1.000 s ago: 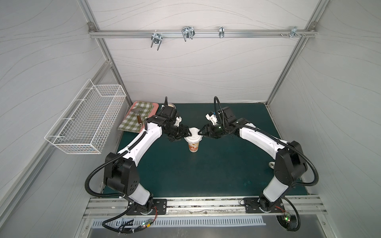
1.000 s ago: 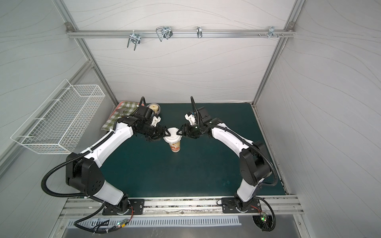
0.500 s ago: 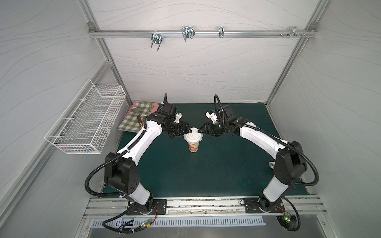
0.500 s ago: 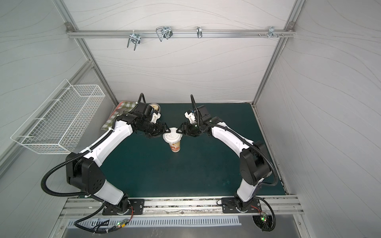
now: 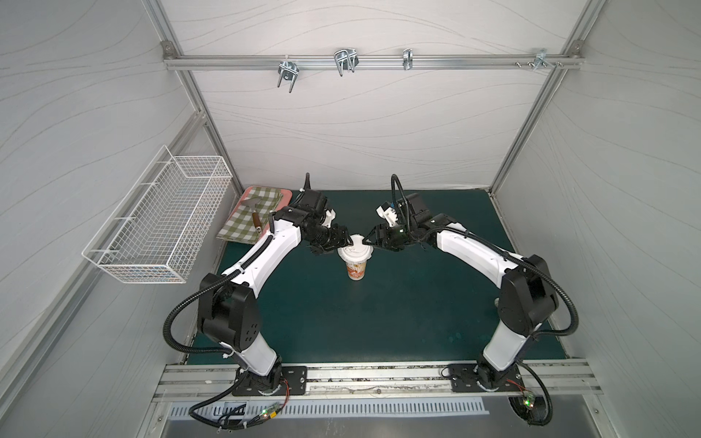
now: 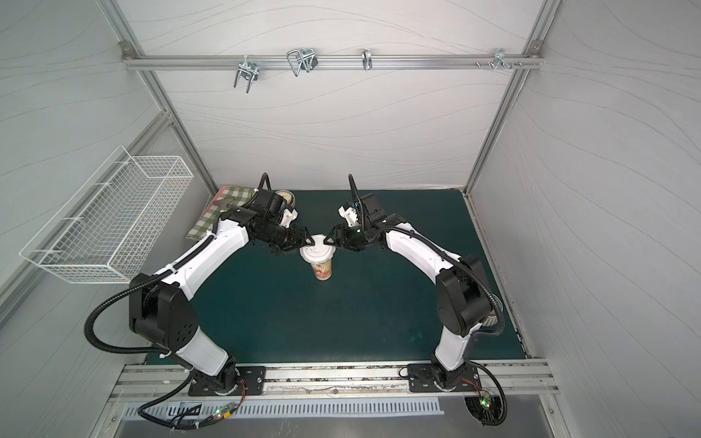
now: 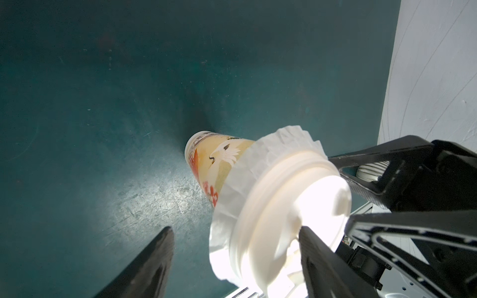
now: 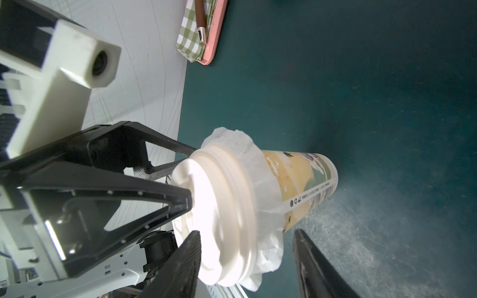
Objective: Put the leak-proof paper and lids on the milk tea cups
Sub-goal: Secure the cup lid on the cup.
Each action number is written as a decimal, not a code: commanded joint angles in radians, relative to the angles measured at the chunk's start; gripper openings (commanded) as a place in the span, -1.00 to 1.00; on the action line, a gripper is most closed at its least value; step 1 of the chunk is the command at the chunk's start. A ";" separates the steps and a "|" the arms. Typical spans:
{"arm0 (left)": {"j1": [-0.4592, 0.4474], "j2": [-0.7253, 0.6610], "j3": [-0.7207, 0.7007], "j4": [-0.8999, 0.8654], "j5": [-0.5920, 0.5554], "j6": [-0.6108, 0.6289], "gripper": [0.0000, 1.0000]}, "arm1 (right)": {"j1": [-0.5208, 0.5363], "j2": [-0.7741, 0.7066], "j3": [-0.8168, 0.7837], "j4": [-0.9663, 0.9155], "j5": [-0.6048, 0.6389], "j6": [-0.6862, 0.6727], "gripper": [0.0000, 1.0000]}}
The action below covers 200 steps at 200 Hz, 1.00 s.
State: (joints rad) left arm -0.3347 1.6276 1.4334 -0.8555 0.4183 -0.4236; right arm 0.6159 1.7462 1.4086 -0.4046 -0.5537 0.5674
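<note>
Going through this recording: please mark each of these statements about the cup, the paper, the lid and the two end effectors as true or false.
1. The cup stands upright on the green mat. True.
2. The cup's mouth is uncovered. False: a white lid sits on top of it.
3. The paper is under the lid, and its crinkled edge sticks out all round below it. True.
4. The left end effector is shut. False: its jaws stand apart at the lid's edge.
5. The right end effector is parked far from the cup. False: it is at the lid, opposite the left one, with its jaws apart.
</note>
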 commanded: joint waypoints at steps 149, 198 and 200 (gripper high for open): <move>0.008 0.049 0.094 -0.019 -0.021 0.025 0.56 | -0.011 0.059 0.067 -0.022 0.014 -0.003 0.15; 0.013 0.063 0.098 -0.019 -0.025 0.026 0.55 | -0.014 0.073 0.069 -0.022 0.015 0.000 0.15; 0.013 0.064 0.099 -0.020 -0.026 0.026 0.55 | -0.014 0.073 0.069 -0.022 0.014 0.000 0.14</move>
State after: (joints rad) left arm -0.3290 1.6775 1.4899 -0.8661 0.4034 -0.4179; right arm 0.6071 1.7977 1.4544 -0.4061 -0.5457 0.5686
